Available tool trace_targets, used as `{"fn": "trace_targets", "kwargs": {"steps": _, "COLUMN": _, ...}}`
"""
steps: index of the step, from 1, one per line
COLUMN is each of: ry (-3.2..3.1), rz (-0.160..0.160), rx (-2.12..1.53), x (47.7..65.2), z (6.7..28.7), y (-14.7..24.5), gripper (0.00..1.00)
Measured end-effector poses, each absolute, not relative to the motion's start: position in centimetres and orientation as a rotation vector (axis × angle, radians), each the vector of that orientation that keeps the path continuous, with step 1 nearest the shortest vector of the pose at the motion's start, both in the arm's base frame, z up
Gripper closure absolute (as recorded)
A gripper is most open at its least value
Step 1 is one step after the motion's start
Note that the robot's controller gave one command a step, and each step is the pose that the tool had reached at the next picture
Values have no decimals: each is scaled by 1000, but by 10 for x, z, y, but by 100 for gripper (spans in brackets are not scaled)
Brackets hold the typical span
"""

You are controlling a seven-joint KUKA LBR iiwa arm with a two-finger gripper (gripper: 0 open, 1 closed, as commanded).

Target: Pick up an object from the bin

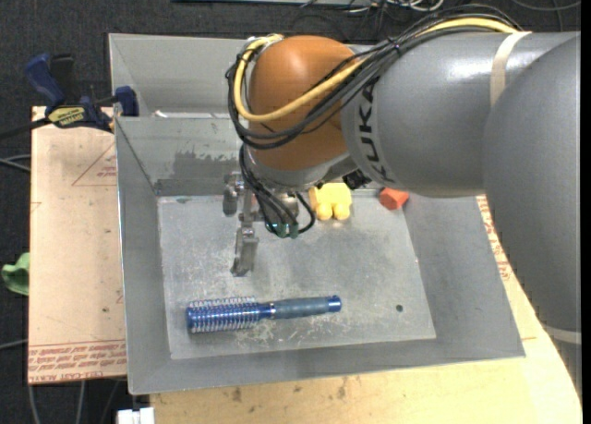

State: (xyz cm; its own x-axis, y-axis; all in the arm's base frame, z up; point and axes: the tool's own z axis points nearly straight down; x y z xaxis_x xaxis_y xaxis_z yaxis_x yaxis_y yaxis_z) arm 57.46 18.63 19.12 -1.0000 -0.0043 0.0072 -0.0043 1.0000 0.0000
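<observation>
My gripper point(243, 251) hangs over the floor of the bin point(138, 256), a little toward 10 o'clock from its middle. I cannot tell whether my jaws are parted or closed, as the wrist hides too much of them. Nothing shows dangling beneath me.

The nearest thing is a blue brush point(263, 311), lying flat just at my 6 o'clock, close to the bin's 6 o'clock edge. Its bristled head points toward 9 o'clock and its handle toward 3 o'clock. A yellow lump point(334, 202) sits at my 2 o'clock, partly behind my wrist, and a small orange bit point(394, 198) lies farther out the same way, against the wall.

I take the brush as my likeliest pick. I judge it light and stiff, probably plastic, so weight should be no trouble. The handle looks round and smooth, so it could roll or slip as I close on it. The bristles would give under pressure and hold poorly.

I would take it across its narrow width, with my jaws set along the 12-to-6 line. The best spot is on the handle right where it meets the head, near the balance point. Gripped at the far tip of the handle, the long body would likely droop and twist.
</observation>
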Motion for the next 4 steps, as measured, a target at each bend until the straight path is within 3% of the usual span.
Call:
{"fn": "trace_targets", "kwargs": {"steps": 1, "ry": -3042, "rz": -2, "rx": 761, "x": 520, "z": 121, "y": 186, "gripper": 0}}
{"fn": "trace_targets", "kwargs": {"steps": 2, "ry": -3014, "rz": -3, "rx": 870, "x": 515, "z": 67, "y": 187, "gripper": 0}}
{"fn": "trace_targets", "kwargs": {"steps": 3, "ry": -3018, "rz": -3, "rx": 869, "x": 516, "z": 69, "y": 187, "gripper": 100}}
{"fn": "trace_targets", "kwargs": {"steps": 4, "ry": -3018, "rz": 4, "rx": 872, "x": 485, "z": 146, "y": 51, "gripper": 100}}
